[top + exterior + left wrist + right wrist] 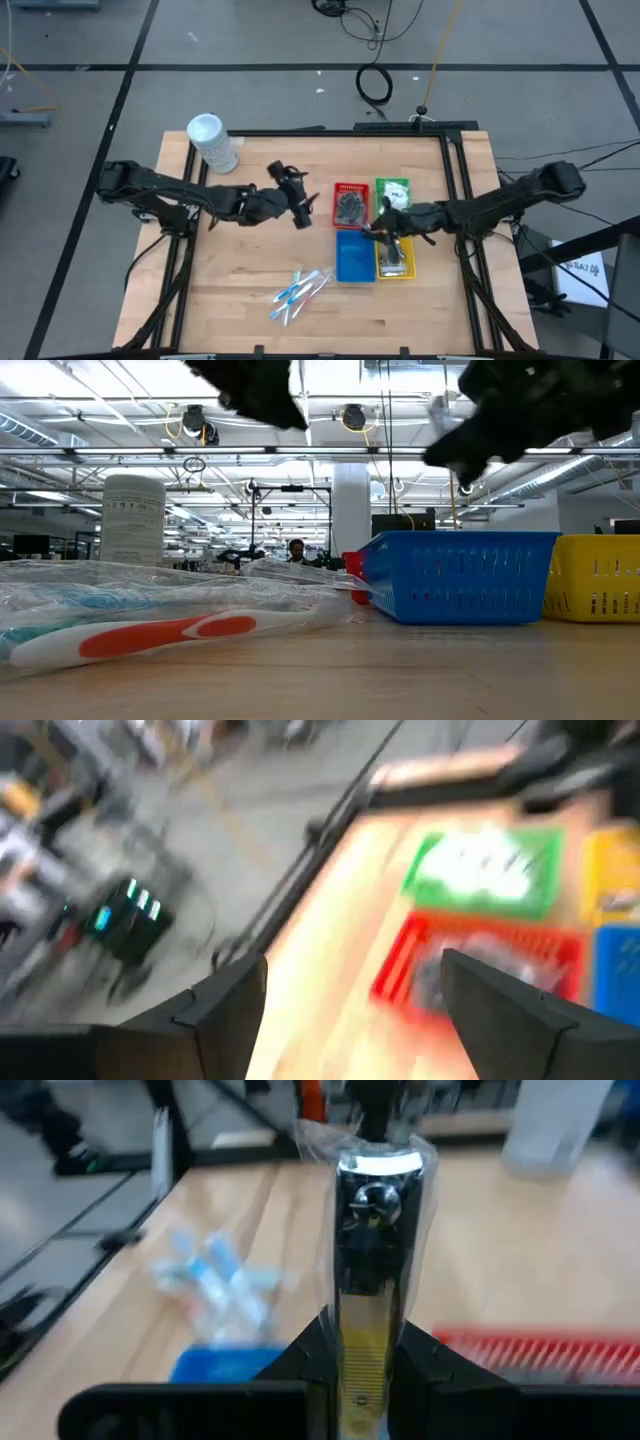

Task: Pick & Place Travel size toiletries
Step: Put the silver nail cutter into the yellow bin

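The right gripper (362, 1342) pinches a clear-wrapped nail clipper above the blue tray (353, 256) and yellow tray (394, 262). It looks light and stiff, with slippery wrap; hold its middle. The left gripper (298, 205), at nine o'clock, is partly open. Wrapped toothbrushes (298, 290) lie at six o'clock on the wooden table (240, 270).

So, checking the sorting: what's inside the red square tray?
The red square tray holds a pile of small dark grey bundles; anything beneath them is covered.
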{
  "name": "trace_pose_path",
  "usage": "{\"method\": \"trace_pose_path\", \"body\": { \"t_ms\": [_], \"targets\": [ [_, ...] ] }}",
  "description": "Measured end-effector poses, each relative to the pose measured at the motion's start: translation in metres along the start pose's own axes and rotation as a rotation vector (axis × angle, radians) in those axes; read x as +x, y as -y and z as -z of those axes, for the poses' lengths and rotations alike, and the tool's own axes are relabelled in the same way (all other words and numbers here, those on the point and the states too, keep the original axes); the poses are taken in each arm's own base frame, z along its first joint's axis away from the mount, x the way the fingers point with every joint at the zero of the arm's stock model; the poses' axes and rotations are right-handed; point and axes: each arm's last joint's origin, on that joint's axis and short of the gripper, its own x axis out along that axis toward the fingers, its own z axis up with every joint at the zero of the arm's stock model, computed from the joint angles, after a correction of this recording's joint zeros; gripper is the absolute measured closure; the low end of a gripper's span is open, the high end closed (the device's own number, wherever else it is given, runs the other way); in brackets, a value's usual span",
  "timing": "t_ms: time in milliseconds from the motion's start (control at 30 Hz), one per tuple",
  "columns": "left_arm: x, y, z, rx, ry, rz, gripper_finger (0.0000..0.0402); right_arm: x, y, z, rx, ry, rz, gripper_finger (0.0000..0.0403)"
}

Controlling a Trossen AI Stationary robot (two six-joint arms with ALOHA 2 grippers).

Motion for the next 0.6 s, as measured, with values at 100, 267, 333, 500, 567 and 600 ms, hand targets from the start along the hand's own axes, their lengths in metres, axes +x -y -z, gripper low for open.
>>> {"method": "trace_pose_path", "body": {
  "t_ms": [100, 267, 333, 500, 567, 600],
  "targets": [
    [0.003, -0.007, 0.018, -0.044, -0.154, -0.062, 0.0108, -0.014, -0.011, 0.004, 0.098, -0.102, -0.038, 0.0368],
    [0.010, -0.011, 0.041, -0.129, -0.321, -0.136, 0.0108, -0.032, -0.030, 0.023, 0.260, -0.223, -0.096, 0.0368],
    [0.014, -0.010, 0.045, -0.153, -0.344, -0.153, 0.0107, -0.037, -0.036, 0.034, 0.318, -0.259, -0.121, 0.0368],
    [0.020, -0.010, 0.049, -0.165, -0.355, -0.168, 0.0107, -0.049, -0.043, 0.066, 0.402, -0.348, -0.100, 0.0368],
    [0.020, -0.010, 0.049, -0.160, -0.360, -0.168, 0.0107, -0.051, -0.044, 0.072, 0.427, -0.350, -0.081, 0.0367],
    [0.021, -0.010, 0.049, -0.168, -0.351, -0.168, 0.0107, -0.052, -0.044, 0.074, 0.443, -0.345, -0.073, 0.0360]
  ]
}}
